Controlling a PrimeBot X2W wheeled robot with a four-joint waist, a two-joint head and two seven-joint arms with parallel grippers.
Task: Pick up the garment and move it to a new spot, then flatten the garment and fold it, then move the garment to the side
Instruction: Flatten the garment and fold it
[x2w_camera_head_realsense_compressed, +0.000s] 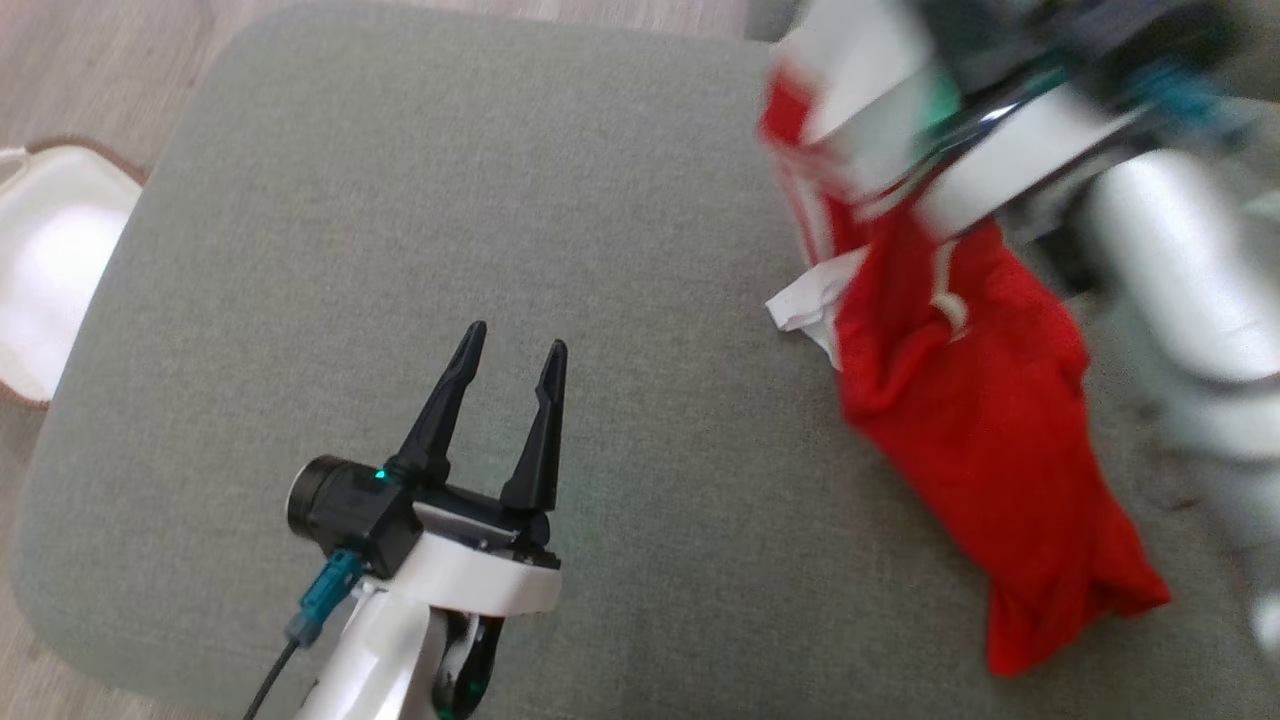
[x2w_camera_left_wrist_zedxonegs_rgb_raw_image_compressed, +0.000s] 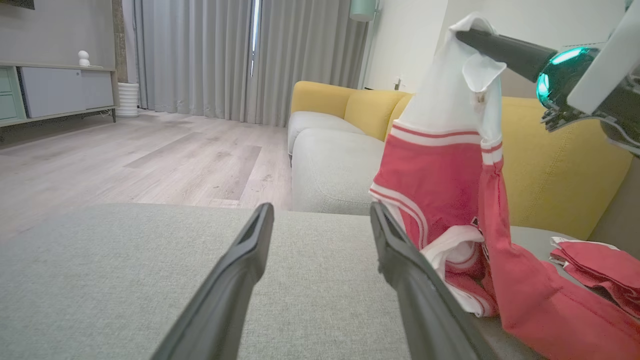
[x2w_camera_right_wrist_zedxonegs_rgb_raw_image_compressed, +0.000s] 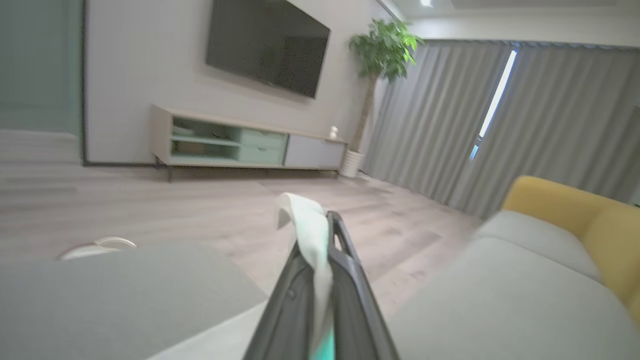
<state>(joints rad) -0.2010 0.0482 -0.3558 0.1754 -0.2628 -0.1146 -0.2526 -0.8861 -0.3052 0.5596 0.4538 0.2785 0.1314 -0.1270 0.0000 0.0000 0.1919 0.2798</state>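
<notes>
Lifting the garment (x2w_camera_head_realsense_compressed: 960, 400) by a white edge, up at the right side of the grey cushion (x2w_camera_head_realsense_compressed: 450, 200), leaving the red body trailing down and the low end lying on the cushion. Pinching that edge in the right gripper (x2w_camera_left_wrist_zedxonegs_rgb_raw_image_compressed: 465, 35), clenched on cloth close to the fingertips. Holding the left gripper (x2w_camera_head_realsense_compressed: 510, 350) spread wide, grasping nothing, hovering over bare cushion well apart from the cloth. Probably ending the carry to a new spot. Worth moving slowly, given so thin a bite. Aiming for the right side of the cushion, setting the tail down first.
</notes>
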